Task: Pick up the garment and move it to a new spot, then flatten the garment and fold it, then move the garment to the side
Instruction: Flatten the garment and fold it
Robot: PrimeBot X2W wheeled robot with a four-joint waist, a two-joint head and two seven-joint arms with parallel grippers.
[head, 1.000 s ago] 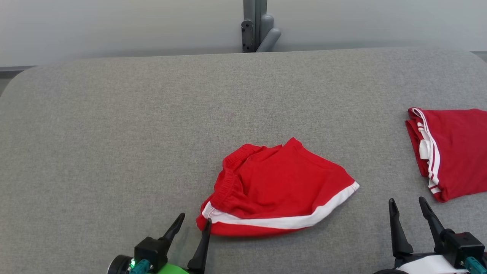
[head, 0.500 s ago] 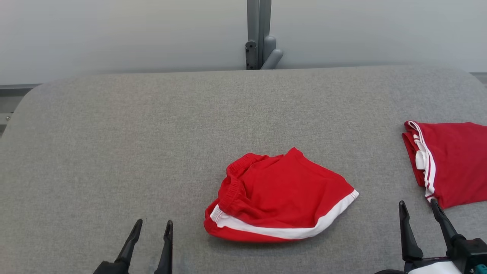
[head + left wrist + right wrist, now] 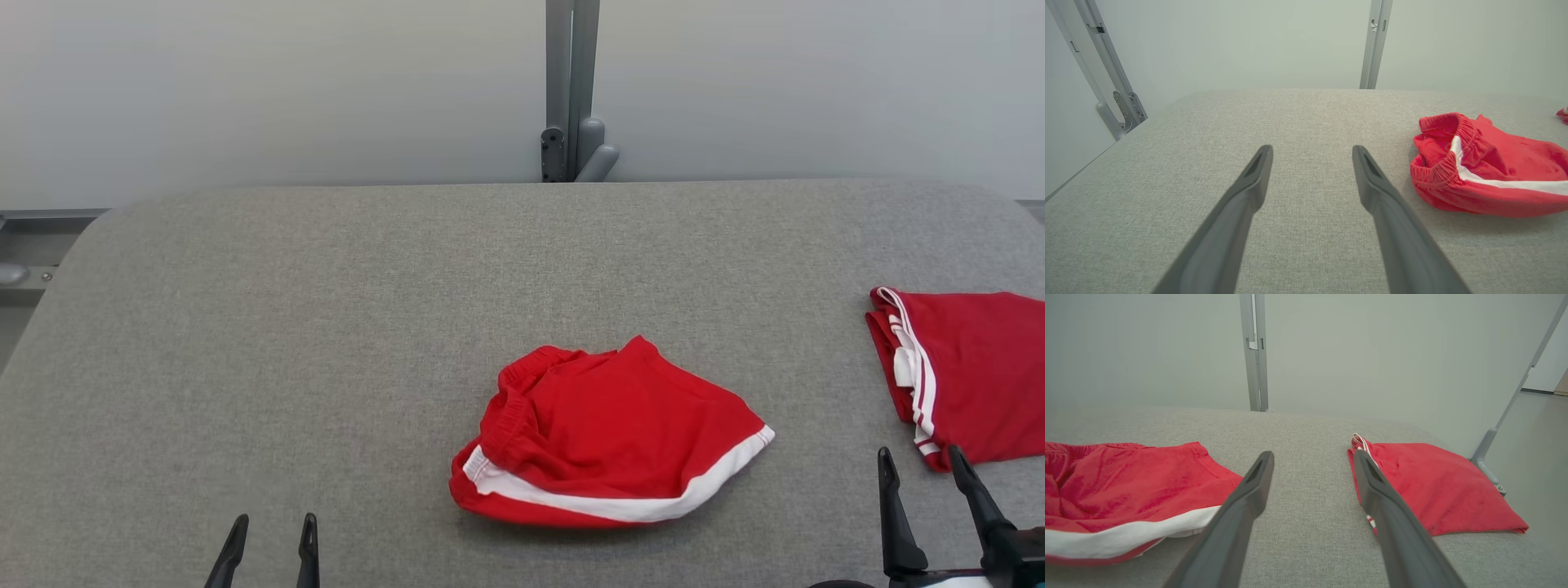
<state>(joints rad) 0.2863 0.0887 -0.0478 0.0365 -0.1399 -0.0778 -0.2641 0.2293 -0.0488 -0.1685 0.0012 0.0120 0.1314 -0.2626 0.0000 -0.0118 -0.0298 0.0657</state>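
Observation:
The garment [image 3: 604, 433], red shorts with a white stripe and an elastic waistband, lies crumpled at the near middle of the grey padded table [image 3: 326, 327]. It also shows at the right of the left wrist view [image 3: 1486, 171] and at the left of the right wrist view [image 3: 1126, 486]. My left gripper [image 3: 275, 523] is open and empty at the near edge, well to the left of the garment [image 3: 1311, 151]. My right gripper [image 3: 919, 453] is open and empty at the near right, over bare table between the two red pieces [image 3: 1313, 455].
A second red piece with white stripes [image 3: 971, 367] lies folded flat at the table's right edge [image 3: 1433, 486], close beside my right fingertips. A grey post [image 3: 571, 90] rises behind the table's far edge. Metal frame legs stand off both sides.
The head camera has tilted, so the whole picture has slid down. My left gripper has drawn away from the garment's near-left edge, leftward and back. The garment lies still.

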